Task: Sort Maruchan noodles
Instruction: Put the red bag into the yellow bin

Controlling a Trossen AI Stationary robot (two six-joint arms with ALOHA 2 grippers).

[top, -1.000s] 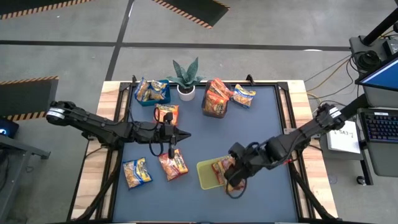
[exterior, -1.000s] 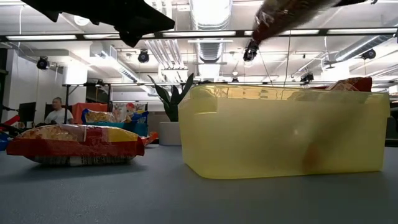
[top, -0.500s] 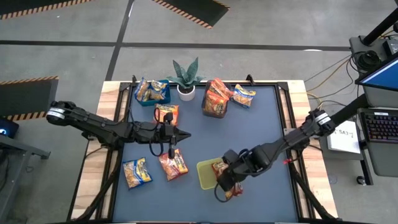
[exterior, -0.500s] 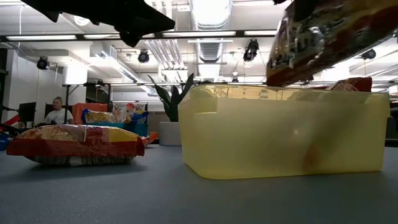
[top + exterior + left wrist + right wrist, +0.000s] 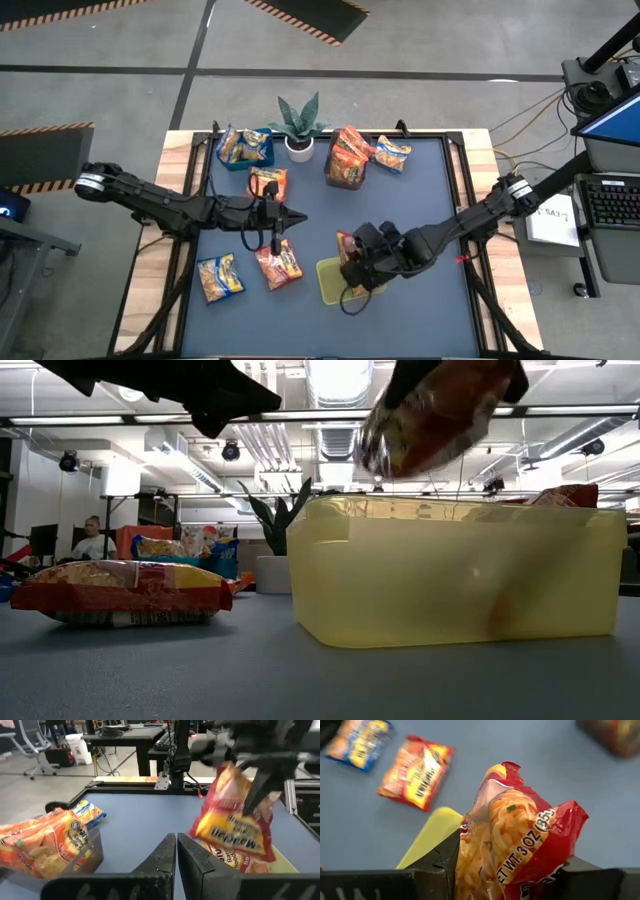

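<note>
My right gripper [image 5: 355, 262] is shut on a red Maruchan noodle packet [image 5: 520, 835] and carries it above the yellow-green bin [image 5: 330, 283]. In the low view the packet [image 5: 430, 415] hangs over the bin's rim [image 5: 460, 510]. Another red packet [image 5: 235, 860] lies in the bin. My left gripper [image 5: 297, 214] hovers shut over the table's middle left, holding nothing. Loose on the mat lie a red packet [image 5: 278, 264], a yellow-and-blue one [image 5: 219, 277], an orange one [image 5: 267, 182] and another yellow-and-blue one [image 5: 392, 153]. My right gripper pinches the red packet between its two fingers [image 5: 440, 862], one on each flat face, at the part [image 5: 472, 860] near one end. The fingers slant down from above. The packet hangs tilted below them [image 5: 235, 820], clear of the bin.
A blue bin [image 5: 262, 160] with yellow-and-blue packets stands at the far left. A dark clear bin [image 5: 346, 180] with orange packets stands far of centre. A potted plant [image 5: 298, 125] is between them. Bare blue mat lies to the right of the yellow-green bin.
My right gripper has gone toward the table's left and a little toward its far edge, over the yellow-green bin, rolling its wrist. The red packet has swung round with it and stays above the bin's rim.
</note>
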